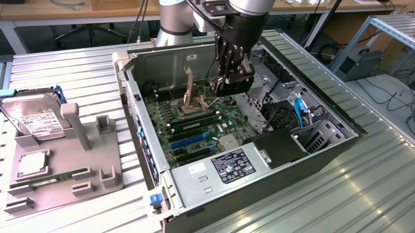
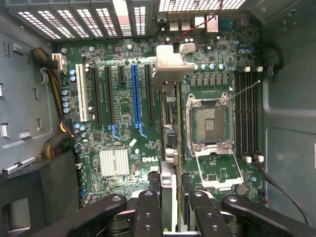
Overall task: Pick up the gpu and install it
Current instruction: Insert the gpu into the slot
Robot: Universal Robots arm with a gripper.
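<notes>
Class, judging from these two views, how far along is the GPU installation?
Done: the gpu is picked up, clamped in the gripper. In hand: it hangs edge-on inside the open case, above the motherboard. Left: seating it; it looks clear of every slot, and the blue slot is empty.

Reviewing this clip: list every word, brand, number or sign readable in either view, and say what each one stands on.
"DELL": white print on the motherboard, beside the silver heatsink.
The power supply label: print and symbols too small to read.
The hard drive label: blurred, unreadable.
Small markings elsewhere on the motherboard: too small to read.
</notes>
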